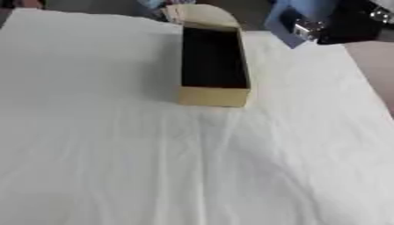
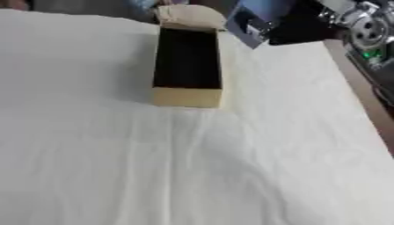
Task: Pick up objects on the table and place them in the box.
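Observation:
An open tan cardboard box [image 1: 214, 96] with a dark inside lies lengthwise at the far middle of the table, its lid flap [image 1: 206, 15] folded back at the far end. I cannot make out anything inside it. My right hand [image 1: 342, 26] comes in from the upper right corner, black, and holds a blue flat object [image 1: 283, 19] with a dark face just right of the box's far end, above the cloth. The picture is blurred there, so the fingers are hard to make out. My left hand shows in neither view.
A wrinkled white cloth [image 1: 115, 154] covers the table. The bare brown table edge [image 1: 377, 66] runs down the right side. My right arm's silver joint [image 2: 368, 30] fills the upper right corner. Blurred things lie beyond the far edge.

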You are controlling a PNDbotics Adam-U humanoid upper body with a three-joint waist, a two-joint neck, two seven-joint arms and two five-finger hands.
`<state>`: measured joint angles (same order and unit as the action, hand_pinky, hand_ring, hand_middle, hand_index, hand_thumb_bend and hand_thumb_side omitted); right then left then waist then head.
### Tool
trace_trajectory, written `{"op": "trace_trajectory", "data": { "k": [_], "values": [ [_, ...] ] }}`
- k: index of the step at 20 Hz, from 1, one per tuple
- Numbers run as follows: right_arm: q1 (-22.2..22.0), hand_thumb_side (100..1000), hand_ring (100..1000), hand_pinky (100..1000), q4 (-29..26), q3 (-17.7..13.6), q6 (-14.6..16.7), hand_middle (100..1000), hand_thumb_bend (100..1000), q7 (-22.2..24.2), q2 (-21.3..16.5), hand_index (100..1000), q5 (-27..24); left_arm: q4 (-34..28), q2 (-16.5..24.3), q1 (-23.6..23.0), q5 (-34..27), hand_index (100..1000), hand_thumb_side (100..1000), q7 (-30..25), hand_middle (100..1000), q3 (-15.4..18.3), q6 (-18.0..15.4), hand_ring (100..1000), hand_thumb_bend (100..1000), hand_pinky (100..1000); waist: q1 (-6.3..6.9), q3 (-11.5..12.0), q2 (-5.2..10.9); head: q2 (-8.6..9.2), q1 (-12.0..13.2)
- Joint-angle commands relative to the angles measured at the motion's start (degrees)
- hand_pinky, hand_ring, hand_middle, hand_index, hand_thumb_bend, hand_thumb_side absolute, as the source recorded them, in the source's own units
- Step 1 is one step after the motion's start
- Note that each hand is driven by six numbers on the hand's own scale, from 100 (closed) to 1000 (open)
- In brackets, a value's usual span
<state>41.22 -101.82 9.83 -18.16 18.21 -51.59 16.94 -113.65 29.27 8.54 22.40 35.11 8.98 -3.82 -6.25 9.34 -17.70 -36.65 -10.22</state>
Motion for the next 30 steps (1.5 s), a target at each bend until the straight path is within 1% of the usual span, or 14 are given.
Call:
{"op": "trace_trajectory", "data": {
  "k": [1, 7, 11, 14, 21, 26, 30],
  "values": [
    [3.77, 647, 620, 756, 4.04, 0.33, 0.55, 538, 100, 0.57, 0.89, 772, 0.22, -0.94, 1.08, 0.79, -0.23, 744, 967, -0.35, 674, -0.05, -0.28, 652, 326, 624, 0.48, 0.19, 0.58, 1.21, -0.28],
    [11.93, 660, 621, 754, 12.22, 2.59, 0.85, 542, 100, 2.78, 6.04, 770, 2.83, -0.94, 0.99, 1.36, -0.26, 744, 968, -0.53, 675, -0.21, -0.45, 652, 324, 625, 0.53, 0.49, -0.55, 2.09, -0.77],
    [15.57, 672, 622, 752, 17.67, 3.47, 1.56, 545, 100, 4.02, 9.5, 769, 4.6, -0.94, 0.84, 1.81, -0.34, 744, 969, -0.72, 675, -0.38, -0.53, 652, 322, 625, 0.54, 0.95, -1.05, 2.53, -1.47],
    [16.98, 688, 626, 752, 21.71, 3.87, 2.93, 548, 100, 4.29, 11.53, 769, 5.65, -0.94, 0.68, 2.03, -0.42, 744, 970, -0.85, 676, -0.46, -0.57, 652, 320, 625, 0.5, 1.45, -1.29, 2.68, -1.84],
    [19.02, 675, 642, 756, 30.69, 4.75, 7.66, 558, 100, 4.21, 14.84, 769, 8.14, -0.94, 0.35, 2.24, -0.57, 744, 970, -1.0, 676, -0.51, -0.57, 652, 319, 625, 0.19, 1.94, -1.37, 2.76, -2.02],
    [19.22, 663, 661, 763, 33.96, 5.45, 10.02, 573, 100, 4.83, 15.63, 770, 10.17, -0.94, 0.28, 2.23, -0.61, 744, 970, -0.93, 676, -0.44, -0.59, 652, 318, 625, 0.08, 2.06, -1.31, 2.57, -1.81],
    [19.36, 678, 716, 784, 35.56, 5.86, 11.4, 621, 100, 6.08, 15.84, 787, 12.03, -0.94, 0.22, 2.15, -0.62, 744, 970, -0.91, 676, -0.41, -0.57, 652, 315, 625, 0.04, 2.06, -1.23, 2.36, -1.64]
  ]
}}
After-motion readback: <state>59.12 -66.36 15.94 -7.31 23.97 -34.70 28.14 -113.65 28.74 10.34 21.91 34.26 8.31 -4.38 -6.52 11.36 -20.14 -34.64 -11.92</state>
